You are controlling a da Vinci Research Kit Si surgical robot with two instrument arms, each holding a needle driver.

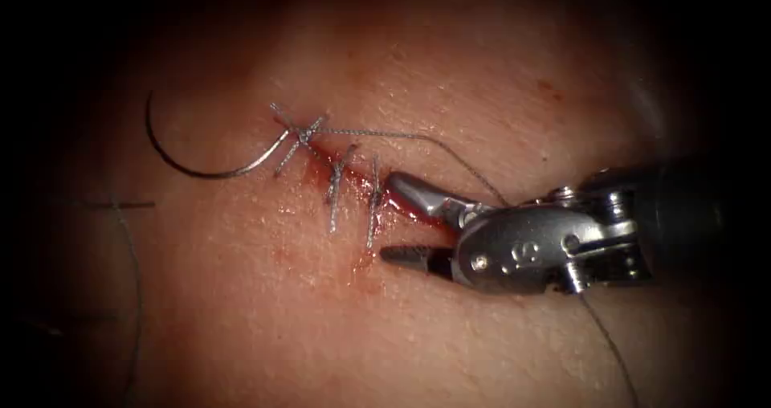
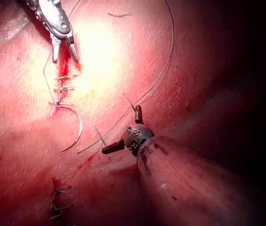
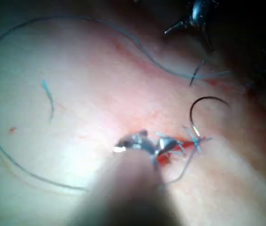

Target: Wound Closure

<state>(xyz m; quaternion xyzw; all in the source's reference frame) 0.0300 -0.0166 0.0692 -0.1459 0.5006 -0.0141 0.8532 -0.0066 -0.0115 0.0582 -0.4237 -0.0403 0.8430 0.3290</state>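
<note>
The tissue (image 1: 241, 312) carried everything in sight. A cut (image 1: 353, 183) ran across it, crossed by stitches and wet with red fluid (image 1: 317, 155). The curved needle (image 1: 193, 167) lay loose on the surface to the left of the cut, its rear end touching the topmost stitch (image 1: 301, 135). Thread (image 1: 418, 139) trailed over the tissue to the right of the cut, and more thread lay at the far left.

A: where's the right tool (image 1: 399, 222) sitting?
B: it comes in from the right edge of the endoscope frame, shaft about level, jaws spread wide and gripping nothing.
A: and the left tool (image 2: 123, 129)?
B: seen from its wrist camera, jaws splayed far apart, nothing between them either.
</note>
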